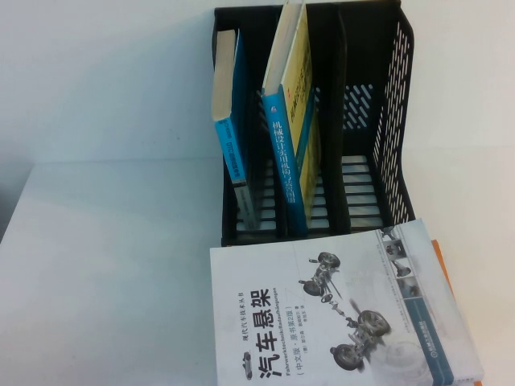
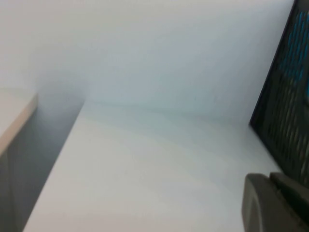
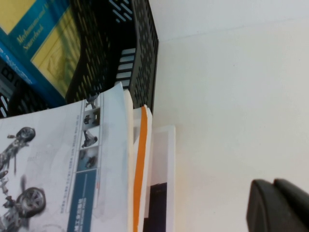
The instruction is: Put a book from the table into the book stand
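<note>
The book (image 1: 288, 121), thick, with a pale yellow cover and a blue spine, already stands in the middle slot of the black book stand (image 1: 394, 121), tilted so its top leans toward the left-hand divider. A thinner blue book (image 1: 229, 104) stands in the slot to its left, and the right-hand slot holds nothing.

Neither arm shows in the high view. The left gripper (image 2: 275, 203) appears only at the corner of its own wrist view, fingers closed together and holding nothing. It hangs over the bare white table (image 1: 105, 265), with the stand's perforated side wall just ahead of it and to one side. The right gripper (image 3: 280, 205) shows as a dark edge in its wrist view; it is closed and holding nothing. Ahead of it and to one side lies the white book (image 1: 338, 314) with the car-parts picture, on top of a stack with an orange-edged book (image 3: 140, 164) beneath, just in front of the stand.

The thick book looks heavy and stiff, with a glossy cover that is likely slippery. If it needs straightening, the best hold is probably across its thickness near the top edge, where it stands clear of the dividers.
</note>
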Controlling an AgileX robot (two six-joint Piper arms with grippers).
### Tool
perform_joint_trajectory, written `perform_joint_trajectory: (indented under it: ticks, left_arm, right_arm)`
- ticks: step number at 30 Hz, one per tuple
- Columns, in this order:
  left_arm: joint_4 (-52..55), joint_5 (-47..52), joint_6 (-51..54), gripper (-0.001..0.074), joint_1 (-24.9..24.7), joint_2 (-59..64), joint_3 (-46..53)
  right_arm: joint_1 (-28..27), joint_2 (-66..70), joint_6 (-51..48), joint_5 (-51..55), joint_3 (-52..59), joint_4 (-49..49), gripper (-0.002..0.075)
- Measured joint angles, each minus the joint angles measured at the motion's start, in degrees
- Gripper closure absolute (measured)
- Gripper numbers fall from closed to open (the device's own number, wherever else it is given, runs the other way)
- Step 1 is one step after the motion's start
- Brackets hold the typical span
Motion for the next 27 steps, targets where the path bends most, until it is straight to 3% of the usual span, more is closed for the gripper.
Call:
perform_joint_trajectory:
  ticks: [7,27]
  left_arm:
    - [0.0,12.7,0.1,0.0737,1.6,-0.6,-0.1]
    - [0.0,13.4,0.3,0.0737,1.7,-0.7,-0.2]
  right_arm:
    - [0.0,0.0,0.0,0.1,0.0,0.0,0.0718]
    - [0.0,0.0,-0.1,0.1,0.0,-0.2,0.0718]
